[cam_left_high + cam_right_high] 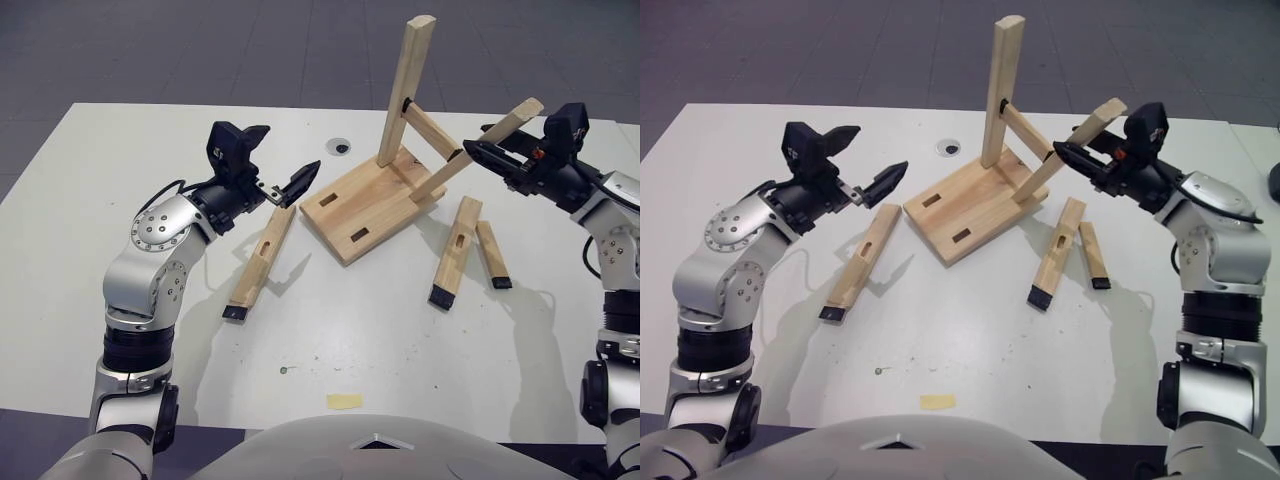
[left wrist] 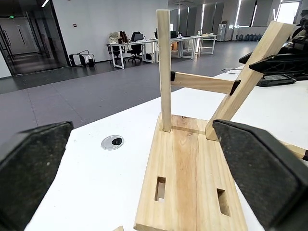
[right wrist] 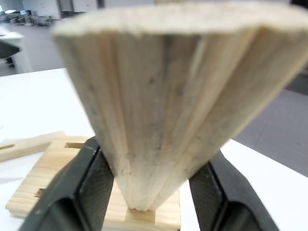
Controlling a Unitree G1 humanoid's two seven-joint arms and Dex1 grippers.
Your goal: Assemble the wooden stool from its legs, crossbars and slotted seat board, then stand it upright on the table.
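White worktop [image 1: 400, 340], grey floor [image 1: 200, 50] beyond, left jaws held spread over a loose leg [image 1: 260, 262], seat board [image 1: 360, 205] just ahead, tilted leg [image 1: 445, 175] pinched by right jaws

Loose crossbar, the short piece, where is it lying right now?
The loose crossbar lies flat on the table's right side, just right of a loose slotted leg, close to the right hand holding the tilted leg.

Left arm [image 1: 150, 265] and right arm [image 1: 1212, 240] were silver, rounded, screw-ringed at joints, trailing black cables; left gripper [image 1: 290, 150] and right gripper [image 1: 1072, 148] black.
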